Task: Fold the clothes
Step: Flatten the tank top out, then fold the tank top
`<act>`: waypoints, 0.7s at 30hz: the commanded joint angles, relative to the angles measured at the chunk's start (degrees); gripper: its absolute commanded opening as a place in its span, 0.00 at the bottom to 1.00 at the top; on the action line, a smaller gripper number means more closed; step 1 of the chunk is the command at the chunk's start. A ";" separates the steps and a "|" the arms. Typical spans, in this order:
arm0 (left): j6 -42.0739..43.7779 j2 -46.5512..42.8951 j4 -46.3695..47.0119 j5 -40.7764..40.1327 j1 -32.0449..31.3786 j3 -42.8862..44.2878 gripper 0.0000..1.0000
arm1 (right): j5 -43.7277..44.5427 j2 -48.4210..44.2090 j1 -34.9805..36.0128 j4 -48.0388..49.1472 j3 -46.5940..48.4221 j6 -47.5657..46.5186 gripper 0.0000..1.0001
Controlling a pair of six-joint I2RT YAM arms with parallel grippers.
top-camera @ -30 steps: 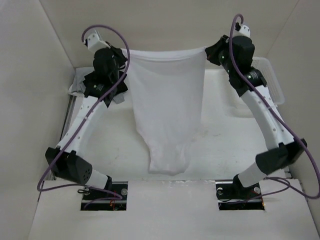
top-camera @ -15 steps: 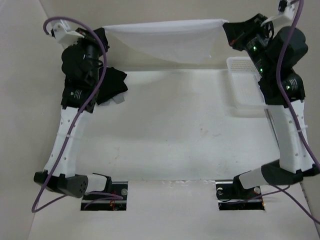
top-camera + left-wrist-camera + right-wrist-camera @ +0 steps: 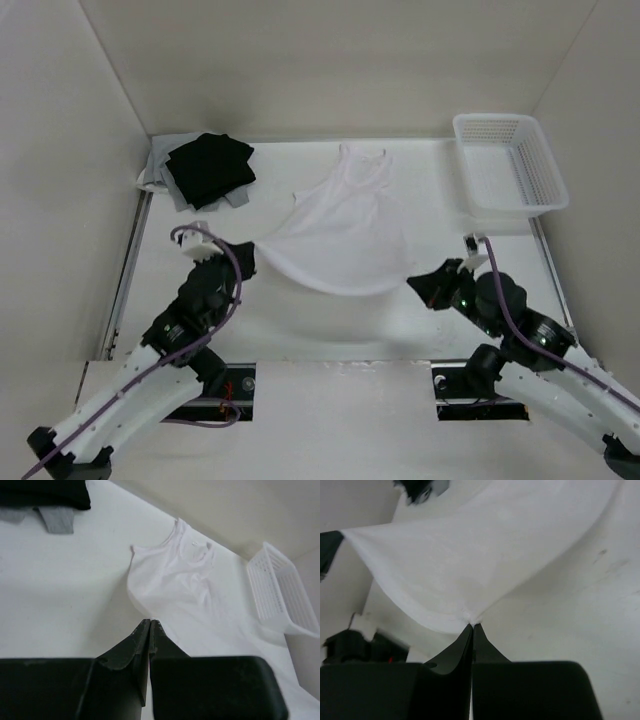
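Though aloft before, the clothes (image 3: 345,215) lie mostly flat, left fingers (image 3: 127,650) and right fingers (image 3: 452,652) apparently pinching corners.

Top camera high, looking down; wrist cameras low, close (all share garment (image 3: 340,230)).

One thin white sleeveless garment (image 3: 340,225); one folded black cloth (image 3: 208,165), one grey cloth (image 3: 160,170), upper left; one white mesh basket (image 3: 545,182), upper right.

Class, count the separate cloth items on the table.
3: white garment in the middle; black folded cloth at the far-left corner; grey cloth beneath it. More may be hidden underneath.
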 commanded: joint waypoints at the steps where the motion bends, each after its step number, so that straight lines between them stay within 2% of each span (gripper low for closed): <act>1: -7.36 -12.47 -13.10 -8.93 -6.49 -2.28 0.00 | 5.34 -8.10 10.79 -5.47 -2.58 10.52 0.00; 3: -13.24 -18.53 -22.42 -10.44 -10.53 -1.76 0.00 | 6.57 -10.49 20.28 -10.65 -4.95 16.93 0.00; 6: -18.27 -22.95 -30.27 -11.06 -15.11 -1.14 0.00 | 10.69 -8.84 35.30 -15.85 -7.33 27.03 0.00; 9: -21.35 -22.88 -33.72 -10.79 -17.67 -1.58 0.00 | 17.27 -1.65 50.34 -17.88 -5.94 35.92 0.00; 11: -21.54 -21.30 -32.42 -11.49 -18.29 -2.37 0.00 | 22.55 3.10 56.51 -18.76 -3.39 39.45 0.00; 13: -19.27 -17.62 -27.16 -13.16 -18.47 -3.07 0.00 | 25.11 5.31 55.67 -18.94 -1.89 39.73 0.00; 15: -15.14 -11.31 -18.83 -14.39 -18.38 -2.64 0.01 | 25.47 6.02 49.46 -17.02 -1.88 36.49 0.00; 19: -3.45 4.51 3.41 -14.40 -13.39 -0.09 0.01 | 18.82 7.25 27.86 -4.31 -3.29 19.74 0.00; 21: -0.45 13.74 13.00 -10.28 -7.86 2.10 0.01 | 12.85 8.83 15.91 4.83 -3.73 10.94 0.00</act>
